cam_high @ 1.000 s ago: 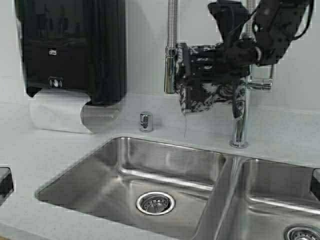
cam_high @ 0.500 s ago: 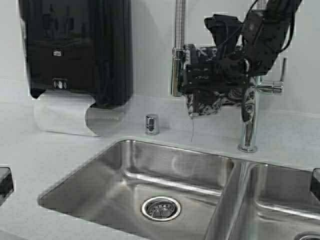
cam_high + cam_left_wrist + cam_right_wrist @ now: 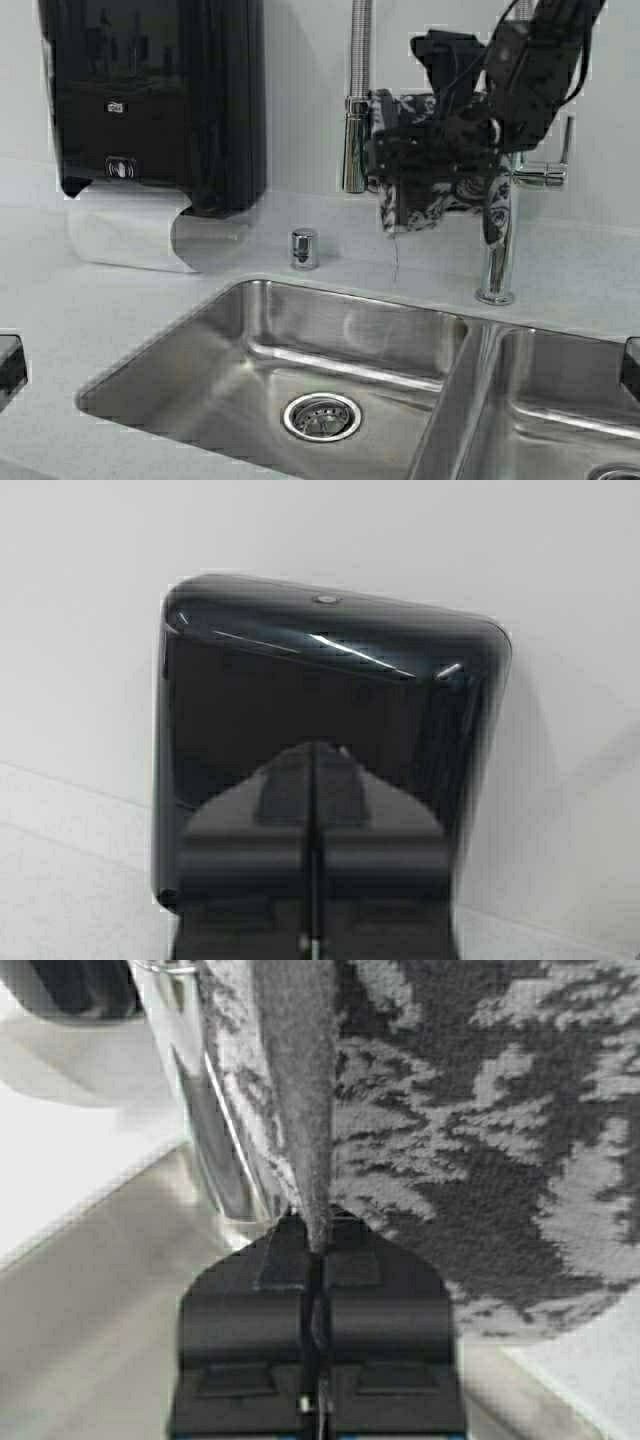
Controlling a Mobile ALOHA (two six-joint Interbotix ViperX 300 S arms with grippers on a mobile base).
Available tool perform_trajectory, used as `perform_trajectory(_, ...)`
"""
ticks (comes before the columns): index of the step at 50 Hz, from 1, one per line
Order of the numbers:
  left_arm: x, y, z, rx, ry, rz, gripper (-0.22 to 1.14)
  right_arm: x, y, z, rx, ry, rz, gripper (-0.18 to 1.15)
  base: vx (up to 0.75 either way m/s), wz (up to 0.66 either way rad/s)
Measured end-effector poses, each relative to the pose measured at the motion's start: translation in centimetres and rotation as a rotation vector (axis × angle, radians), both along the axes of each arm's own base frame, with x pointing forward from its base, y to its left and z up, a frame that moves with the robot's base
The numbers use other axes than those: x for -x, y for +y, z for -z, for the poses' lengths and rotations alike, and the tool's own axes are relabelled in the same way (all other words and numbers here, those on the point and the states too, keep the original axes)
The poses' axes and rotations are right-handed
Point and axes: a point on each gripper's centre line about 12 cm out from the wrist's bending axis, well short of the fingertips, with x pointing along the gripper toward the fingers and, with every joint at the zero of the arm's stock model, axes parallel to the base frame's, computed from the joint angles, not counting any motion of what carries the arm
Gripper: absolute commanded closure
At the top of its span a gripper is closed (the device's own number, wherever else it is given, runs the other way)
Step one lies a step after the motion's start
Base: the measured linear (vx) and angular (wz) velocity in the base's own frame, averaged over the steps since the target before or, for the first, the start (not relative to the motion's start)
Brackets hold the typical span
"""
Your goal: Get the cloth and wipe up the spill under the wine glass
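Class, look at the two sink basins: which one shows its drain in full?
The left basin: its round drain lies wholly in view. The right basin, beyond the divider, shows only a sliver of its drain at the picture's bottom edge.

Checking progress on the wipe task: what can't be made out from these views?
- Wine glass and spill: in no view.
- Cloth: high view, upper part hidden by the right gripper.
- Left gripper: only in its wrist view, facing the towel dispenser.
- Right basin: cut off by the frame edge.
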Motion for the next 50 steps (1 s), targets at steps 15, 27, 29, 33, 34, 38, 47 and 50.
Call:
perform_trajectory(15,0.0,0.0,0.4,0.000,0.012,0.000,0.89,1.2,-0.6,-9.3,-0.071,-0.173,-0.003,0.90,-0.04,-0.03)
perform_trajectory(27,0.0,0.0,0.6,0.000,0.018,0.000,0.89,1.0,-0.5,-16.3,-0.088,-0.248,-0.008,0.90,-0.11,-0.05)
perform_trajectory(29,0.0,0.0,0.6,-0.002,0.018,0.000,0.89,1.0,-0.4,-17.6,-0.090,-0.265,-0.011,0.90,-0.13,-0.06)
perform_trajectory(33,0.0,0.0,0.6,-0.002,0.018,0.000,0.89,1.0,-0.4,-20.0,-0.091,-0.301,-0.019,0.90,-0.14,-0.07)
perform_trajectory(34,0.0,0.0,0.6,-0.002,0.018,0.000,0.89,1.1,-0.3,-20.7,-0.091,-0.314,-0.022,0.90,-0.15,-0.09)
perform_trajectory(38,0.0,0.0,0.7,-0.003,0.020,-0.001,0.89,1.6,-0.1,-23.4,-0.096,-0.361,-0.038,0.90,-0.16,-0.06)
perform_trajectory(47,0.0,0.0,0.8,-0.005,0.021,-0.001,0.89,4.1,1.2,-27.9,-0.124,-0.439,-0.096,0.90,-0.15,-0.03)
perform_trajectory(50,0.0,0.0,0.8,-0.005,0.023,-0.001,0.89,4.8,1.6,-29.0,-0.137,-0.459,-0.114,0.90,-0.12,0.04)
